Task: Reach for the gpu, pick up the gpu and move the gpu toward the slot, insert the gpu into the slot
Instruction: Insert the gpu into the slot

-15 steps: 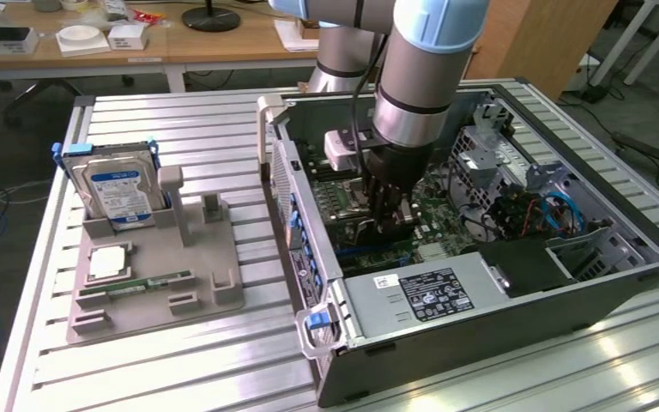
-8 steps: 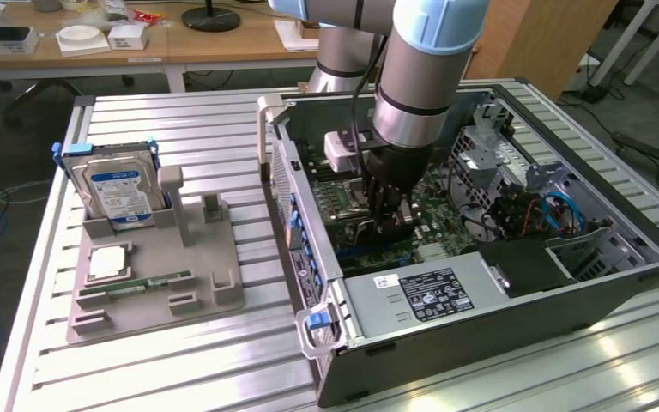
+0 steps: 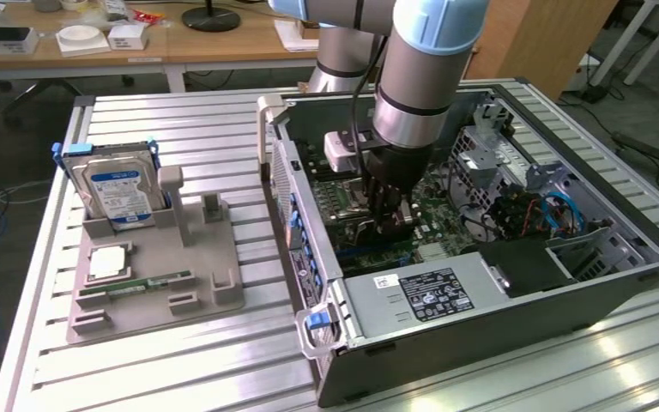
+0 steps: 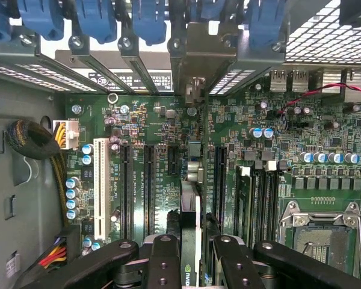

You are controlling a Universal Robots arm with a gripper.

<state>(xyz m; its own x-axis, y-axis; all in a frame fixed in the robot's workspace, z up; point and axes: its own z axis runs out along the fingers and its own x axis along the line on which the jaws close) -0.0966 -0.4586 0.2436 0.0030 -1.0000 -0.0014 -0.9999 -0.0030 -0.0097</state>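
One gpu edge-on in closed jaws | apparently over slot | neighbouring slots bare

gripper low inside open computer case — above the motherboard.

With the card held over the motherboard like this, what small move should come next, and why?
Probably a slow, straight push down. The gripper is shut on the gpu, which stands edge-on in line with a slot between the black ones. In the exterior view the gripper is already low inside the case, so little travel seems left; whether the card is seated cannot be told.
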